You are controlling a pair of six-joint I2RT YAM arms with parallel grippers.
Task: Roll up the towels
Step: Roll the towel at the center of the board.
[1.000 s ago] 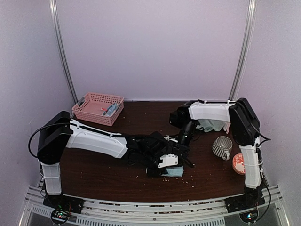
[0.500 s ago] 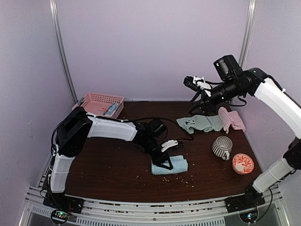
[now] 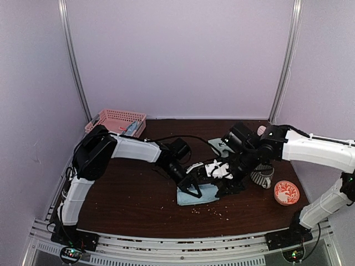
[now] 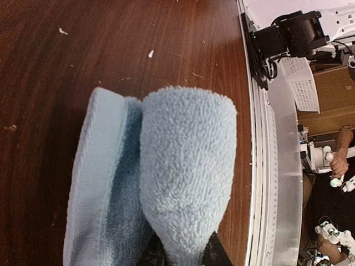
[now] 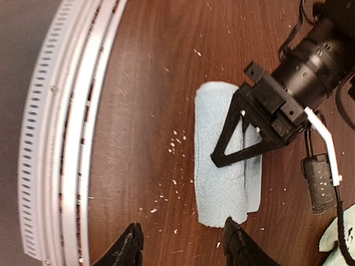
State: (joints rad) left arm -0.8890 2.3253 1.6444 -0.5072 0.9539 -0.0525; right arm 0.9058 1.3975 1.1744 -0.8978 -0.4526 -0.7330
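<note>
- the light blue towel (image 5: 219,188) lies on the counter (image 3: 127,208), well right of the pink basket (image 3: 115,126) and nearer the arms. it's partly rolled: 1 fat fold curled over a flat flap.
- left gripper (image 4: 186,256) is pinched tight on that rolled fold.
- right gripper (image 5: 183,246) hangs just over the towel's other end, jaws apart, holding nothing.
- so i'd say mid-roll on this one. the next move probably needs the right gripper to catch its end so the roll turns evenly and doesn't go lopsided.
- sage green towel (image 3: 222,146), farther right of the basket, looks unrolled.
</note>
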